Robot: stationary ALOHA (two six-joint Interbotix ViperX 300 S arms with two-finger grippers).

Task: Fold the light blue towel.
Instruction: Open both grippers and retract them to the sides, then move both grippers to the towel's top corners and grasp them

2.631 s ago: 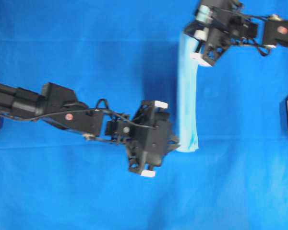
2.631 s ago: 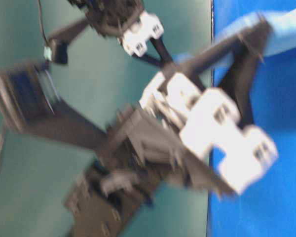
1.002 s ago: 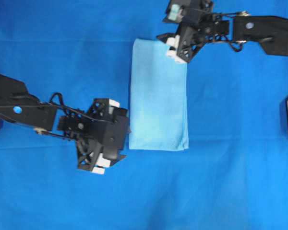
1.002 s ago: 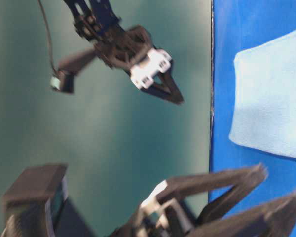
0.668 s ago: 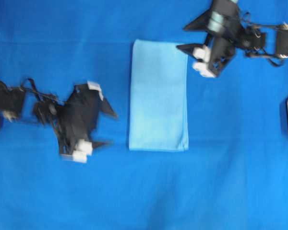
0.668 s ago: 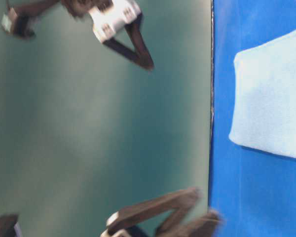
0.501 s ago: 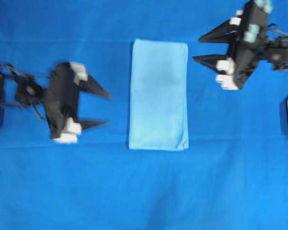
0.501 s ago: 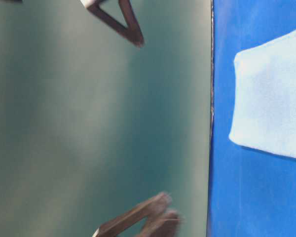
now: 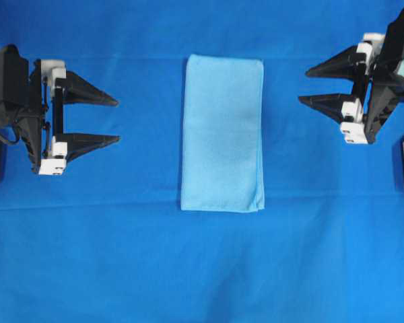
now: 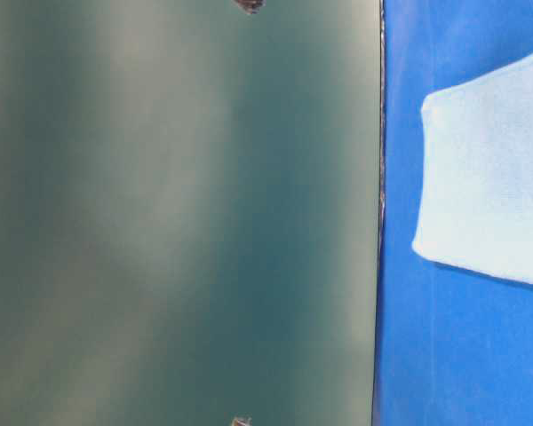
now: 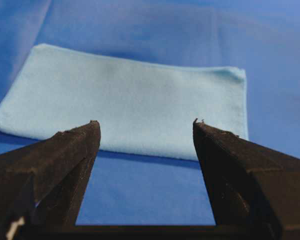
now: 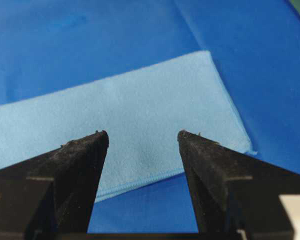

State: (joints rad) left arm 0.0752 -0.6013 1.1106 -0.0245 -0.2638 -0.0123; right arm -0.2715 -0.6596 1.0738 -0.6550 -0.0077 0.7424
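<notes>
The light blue towel [image 9: 222, 133] lies folded into a narrow rectangle mid-tabletop on the royal blue tablecloth [image 9: 188, 269]. Left claw [image 9: 116, 120] and right claw [image 9: 304, 85] hover well apart from it, jaws spread, empty.

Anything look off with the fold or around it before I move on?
Nothing stands out. The light blue towel lies flat as a neat rectangle on the tablecloth, edges roughly lined up. The left gripper and the right gripper are open, clear of it.
</notes>
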